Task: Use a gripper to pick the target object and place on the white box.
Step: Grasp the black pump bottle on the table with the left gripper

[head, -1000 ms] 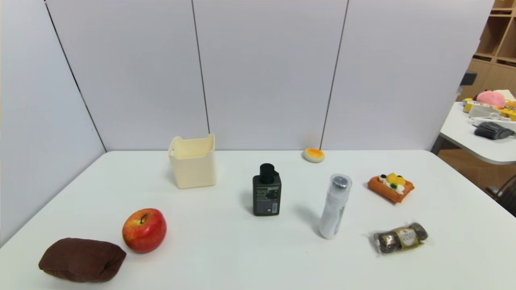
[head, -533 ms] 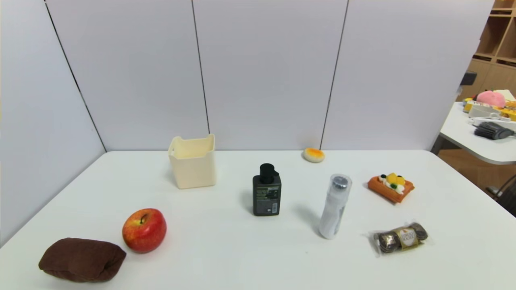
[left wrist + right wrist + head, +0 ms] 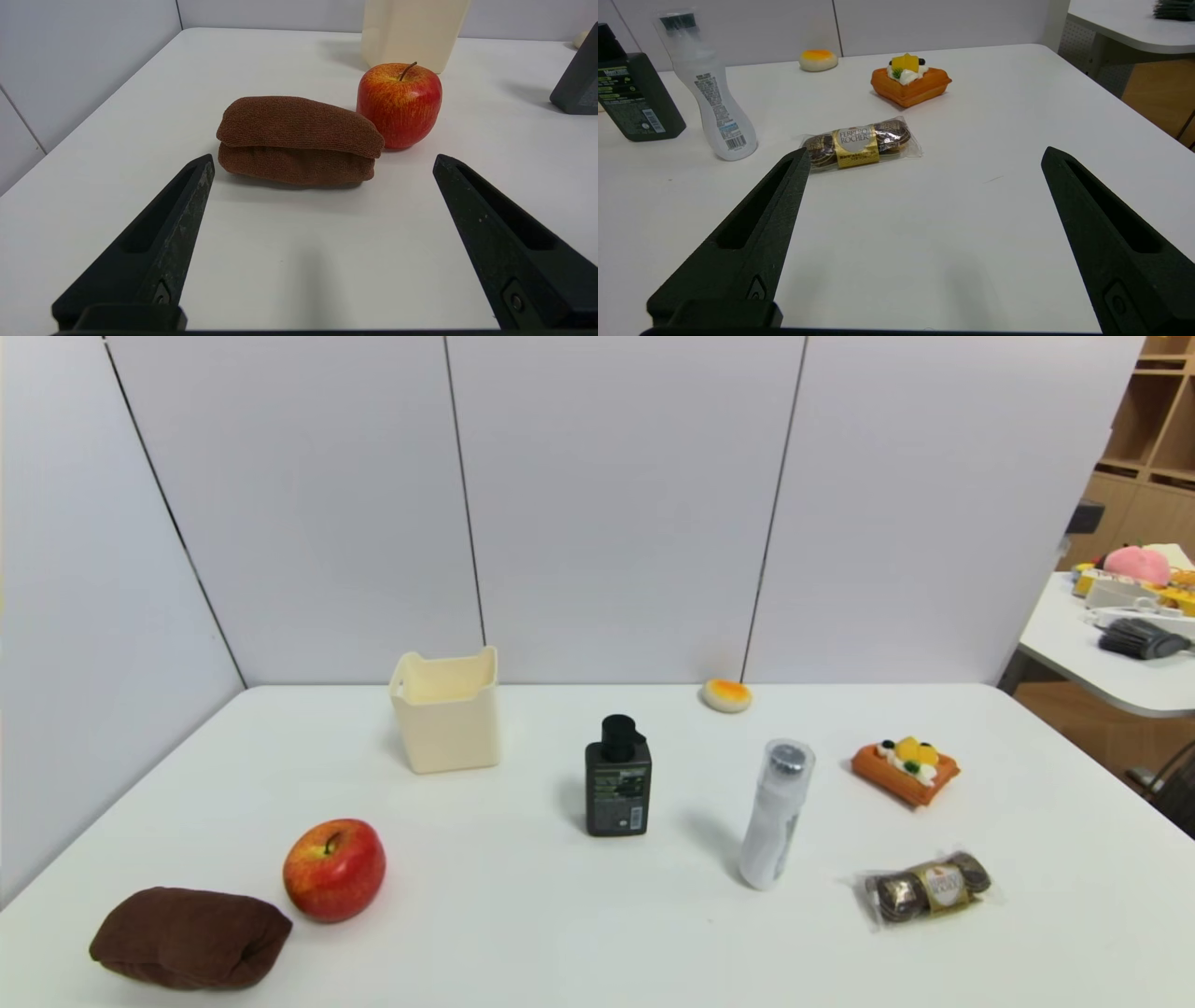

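Note:
The dark grey-black pump bottle point(image 3: 617, 784) stands upright mid-table, and its side also shows in the right wrist view point(image 3: 637, 100). Behind it to the left stands the cream-white box point(image 3: 446, 712), whose lower wall shows in the left wrist view point(image 3: 411, 30). Neither arm appears in the head view. My left gripper point(image 3: 322, 161) hangs open low over the near left of the table, facing a brown cloth. My right gripper point(image 3: 924, 154) is open over the near right of the table, with nothing between its fingers.
A brown folded cloth point(image 3: 189, 938) and a red apple point(image 3: 334, 869) lie at the near left. A white cylindrical bottle point(image 3: 775, 814), a chocolate pack point(image 3: 929, 886), a waffle cake point(image 3: 905, 769) and a small bun point(image 3: 726, 694) sit on the right half. Grey partition walls stand behind.

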